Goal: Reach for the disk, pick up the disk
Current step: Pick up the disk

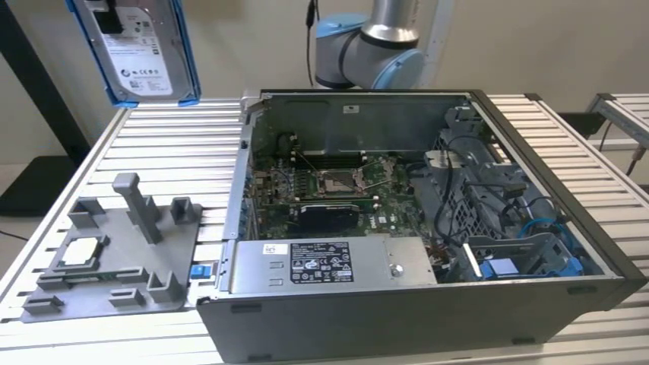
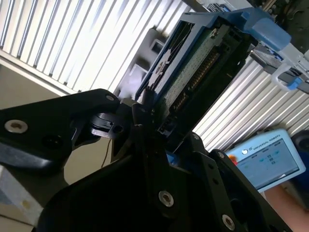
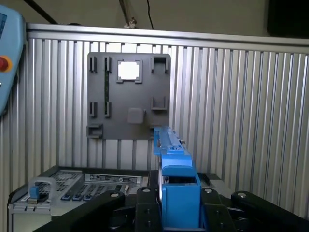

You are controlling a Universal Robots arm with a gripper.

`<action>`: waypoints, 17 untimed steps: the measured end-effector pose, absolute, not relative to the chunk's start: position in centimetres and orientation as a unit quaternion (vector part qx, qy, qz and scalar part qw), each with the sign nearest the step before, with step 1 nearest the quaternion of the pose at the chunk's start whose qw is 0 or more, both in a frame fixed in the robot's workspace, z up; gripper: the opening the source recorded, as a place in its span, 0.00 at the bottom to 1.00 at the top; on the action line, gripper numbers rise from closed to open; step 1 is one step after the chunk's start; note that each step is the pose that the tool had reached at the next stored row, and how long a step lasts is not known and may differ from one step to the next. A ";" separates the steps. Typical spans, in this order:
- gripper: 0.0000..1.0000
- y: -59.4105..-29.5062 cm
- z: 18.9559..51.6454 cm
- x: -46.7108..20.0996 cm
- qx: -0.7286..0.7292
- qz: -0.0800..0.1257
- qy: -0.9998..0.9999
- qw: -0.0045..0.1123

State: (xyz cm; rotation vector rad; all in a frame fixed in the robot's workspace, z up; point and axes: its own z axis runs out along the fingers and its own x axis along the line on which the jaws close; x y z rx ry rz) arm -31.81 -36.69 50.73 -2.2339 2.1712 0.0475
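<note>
A white printed label with small dark print and marks covered the disk at the upper left of the exterior view. Another white label lay on the power supply at lower centre. The print on both was too small to make out. In the second wrist view, a teach pendant bore a short line of white lettering.

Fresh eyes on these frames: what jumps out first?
The disk, blue-framed with a white label, hangs in the air at the exterior view's upper left. In the first wrist view the gripper is shut on its blue frame. The open computer case, motherboard exposed, takes up most of the slatted table. Beside it, at the exterior view's left, lies a gray fixture holding a small silver chip.
</note>
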 end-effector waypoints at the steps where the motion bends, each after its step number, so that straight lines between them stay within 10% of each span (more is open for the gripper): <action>1: 0.00 -36.7 50.7 -31.5 -0.717 0.015 0.697 0.013; 17: 0.00 -36.7 50.7 -26.6 -0.717 0.016 0.697 0.013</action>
